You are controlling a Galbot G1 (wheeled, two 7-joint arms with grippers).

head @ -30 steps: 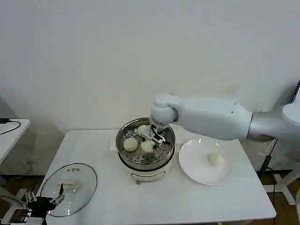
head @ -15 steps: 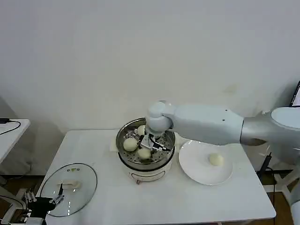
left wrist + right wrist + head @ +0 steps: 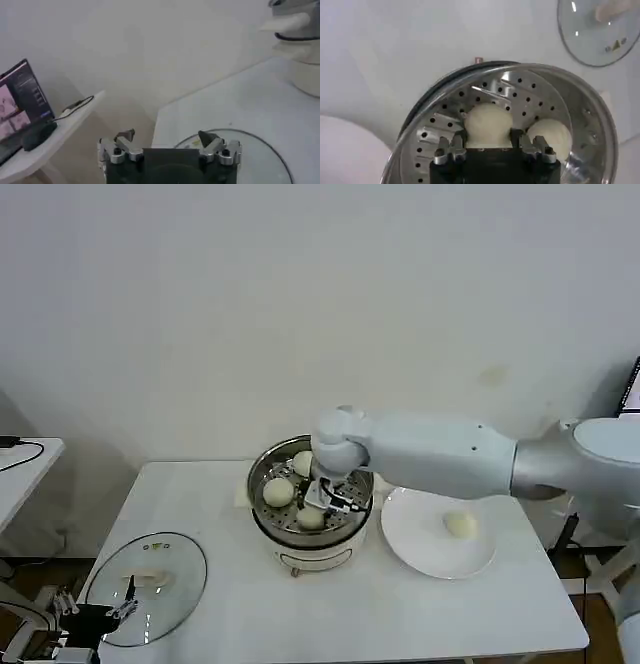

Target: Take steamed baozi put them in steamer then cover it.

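The steamer stands mid-table on its white pot base. Two steamed baozi lie on its perforated floor. My right gripper reaches down into the basket, shut on a third baozi near the front wall. In the right wrist view that baozi sits between the fingers, with another baozi beside it. One more baozi rests on the white plate. The glass cover lies flat at the table's front left. My left gripper waits open beside it.
The plate lies just right of the steamer, under my right forearm. In the left wrist view the cover's rim lies just beyond the open left gripper, and a side table with a laptop stands to the left.
My right gripper has carried the baozi lower and toward the front of the steamer. The left arm and the cover have not moved.
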